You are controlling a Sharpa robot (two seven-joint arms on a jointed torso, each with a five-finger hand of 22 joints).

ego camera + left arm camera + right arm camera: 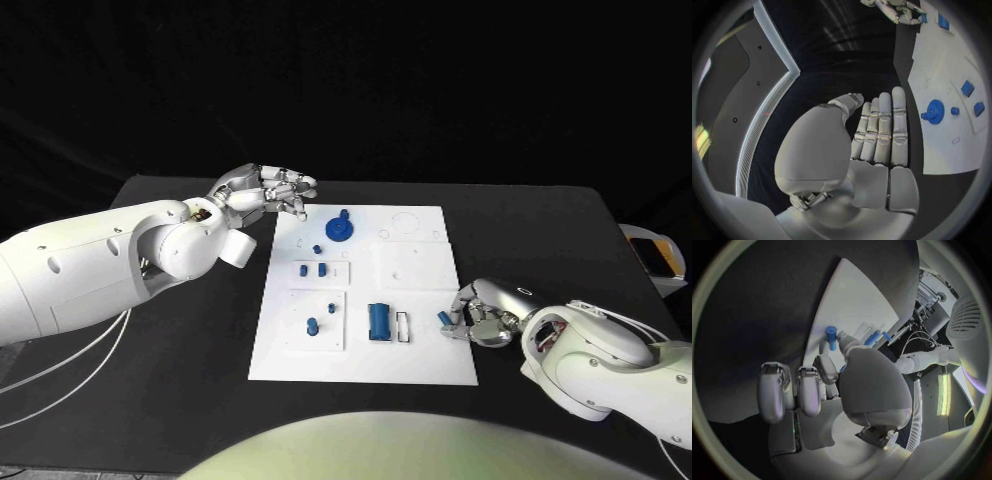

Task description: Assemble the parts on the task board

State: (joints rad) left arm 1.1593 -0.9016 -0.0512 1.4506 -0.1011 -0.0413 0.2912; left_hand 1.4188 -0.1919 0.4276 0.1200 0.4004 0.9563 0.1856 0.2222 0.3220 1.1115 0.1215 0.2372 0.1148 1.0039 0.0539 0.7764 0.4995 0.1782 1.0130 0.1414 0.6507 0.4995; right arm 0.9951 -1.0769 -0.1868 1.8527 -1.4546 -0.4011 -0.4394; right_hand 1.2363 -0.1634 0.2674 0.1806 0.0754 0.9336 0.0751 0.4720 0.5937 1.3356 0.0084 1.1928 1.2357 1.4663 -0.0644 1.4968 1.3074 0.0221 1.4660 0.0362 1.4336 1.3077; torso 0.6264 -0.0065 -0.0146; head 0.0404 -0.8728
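Note:
The white task board (361, 345) lies in the middle of the black table. On it sit a round blue part (340, 228), a long blue block (379, 321) and several small blue pieces (313, 324). My left hand (268, 190) hovers over the table by the board's far left corner, fingers stretched out and holding nothing (879, 135); the round blue part (934, 111) lies just beyond its fingertips. My right hand (483, 315) is at the board's right edge. It pinches a small blue peg (831, 335) between thumb and finger, with the other fingers (776, 390) curled.
A grey box with an orange-lit face (652, 255) stands at the table's right edge. Bare black table (188, 340) lies on both sides of the board. The board's near right quarter (418, 365) holds the long blue block.

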